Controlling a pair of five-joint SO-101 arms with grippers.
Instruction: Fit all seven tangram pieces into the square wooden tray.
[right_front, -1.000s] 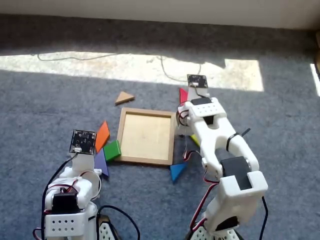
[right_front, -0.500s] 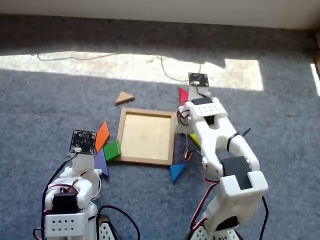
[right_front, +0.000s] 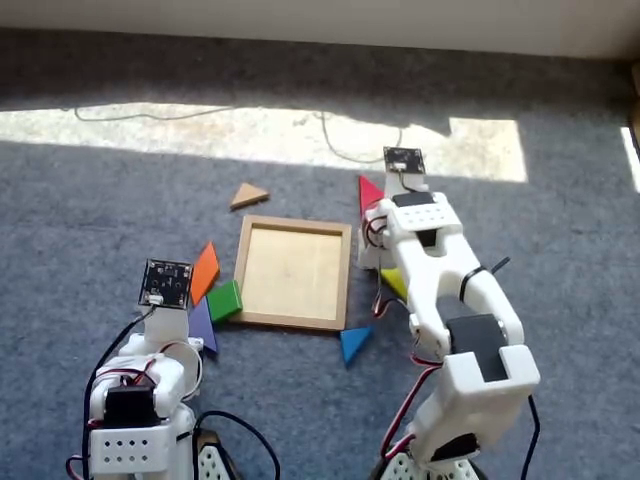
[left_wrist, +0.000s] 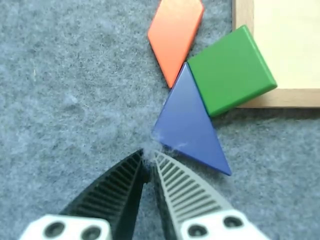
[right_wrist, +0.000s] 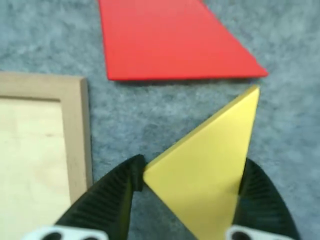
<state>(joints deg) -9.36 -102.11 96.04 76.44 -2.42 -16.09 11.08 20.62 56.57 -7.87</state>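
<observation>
Grasp stage: my right gripper (right_wrist: 191, 167) clamps the yellow triangle (right_wrist: 210, 150) beside the tray (right_wrist: 76, 125), left gripper (left_wrist: 148, 160) pinched shut; next should come a lift over the rim.

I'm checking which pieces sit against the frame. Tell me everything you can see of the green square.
The green square is a thick block, apparently painted wood, with a smooth green top and darker sides. It sits outside the tray, at the corner nearest the left arm and turned diagonally to it. One corner overlaps the frame; whether it rests on the rim is unclear. One edge lies against the blue triangle, and the tip of the orange parallelogram meets its corner. The left claw is apart from it.
</observation>
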